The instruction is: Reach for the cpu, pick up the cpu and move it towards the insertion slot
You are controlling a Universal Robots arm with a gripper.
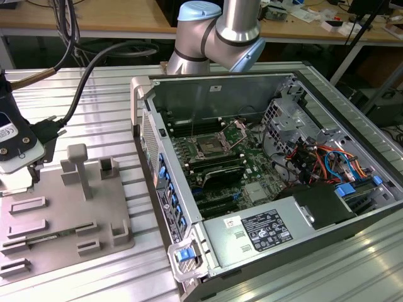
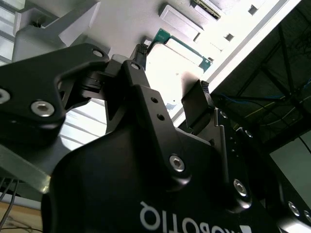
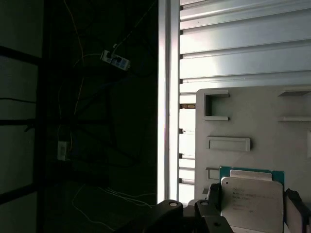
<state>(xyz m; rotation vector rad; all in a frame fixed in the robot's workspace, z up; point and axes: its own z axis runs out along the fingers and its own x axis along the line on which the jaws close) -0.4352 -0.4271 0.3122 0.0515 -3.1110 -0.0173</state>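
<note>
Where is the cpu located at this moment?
In the first wrist view the cpu is gripped by the end effector over the grey tray, at the exterior view's left, apart from the insertion slot.

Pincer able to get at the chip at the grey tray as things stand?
Probably yes. In the first wrist view the pincer sits right at the chip, over the tray, with nothing covering the chip or standing between them. Whether it already grips the chip is unclear.

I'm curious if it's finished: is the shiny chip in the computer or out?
Out. In the first wrist view the cpu is over the grey tray, at the tool; the insertion slot looks dark inside.
</note>
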